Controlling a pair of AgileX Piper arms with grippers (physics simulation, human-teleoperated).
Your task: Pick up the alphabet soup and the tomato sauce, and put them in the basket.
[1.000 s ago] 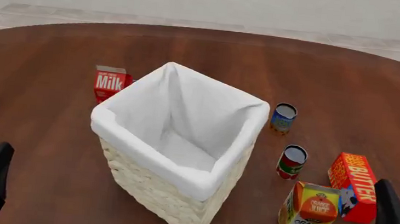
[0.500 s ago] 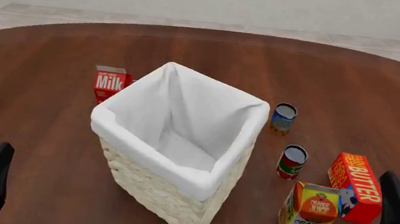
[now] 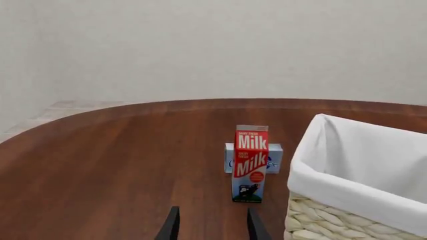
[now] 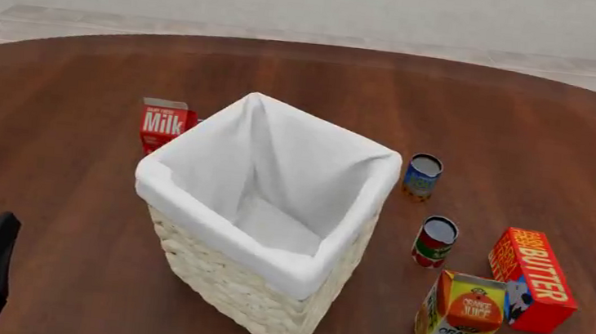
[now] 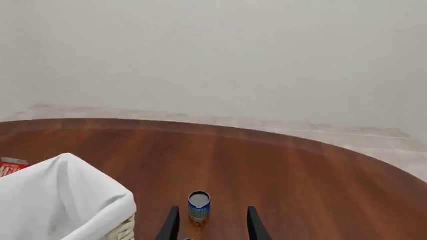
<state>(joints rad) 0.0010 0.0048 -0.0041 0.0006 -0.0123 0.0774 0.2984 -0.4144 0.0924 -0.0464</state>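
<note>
Round dark wooden table [image 4: 86, 97], pale wall [image 5: 213, 50] beyond, basket [image 4: 254, 286] near centre, both grippers [image 3: 210, 227] [image 5: 210, 225] spread, empty

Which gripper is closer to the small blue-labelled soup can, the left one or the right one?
Right. The right gripper, open, points straight at the blue-labelled soup can just ahead. The left gripper is across the pale wicker basket, facing the milk carton.

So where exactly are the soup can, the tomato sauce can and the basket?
alphabet soup [image 4: 422, 177]: front view, on its blue label.
tomato sauce [image 4: 433, 244]: front view, on its red-and-green side.
basket [image 4: 253, 292]: front view, on its wicker wall facing the camera.
</note>
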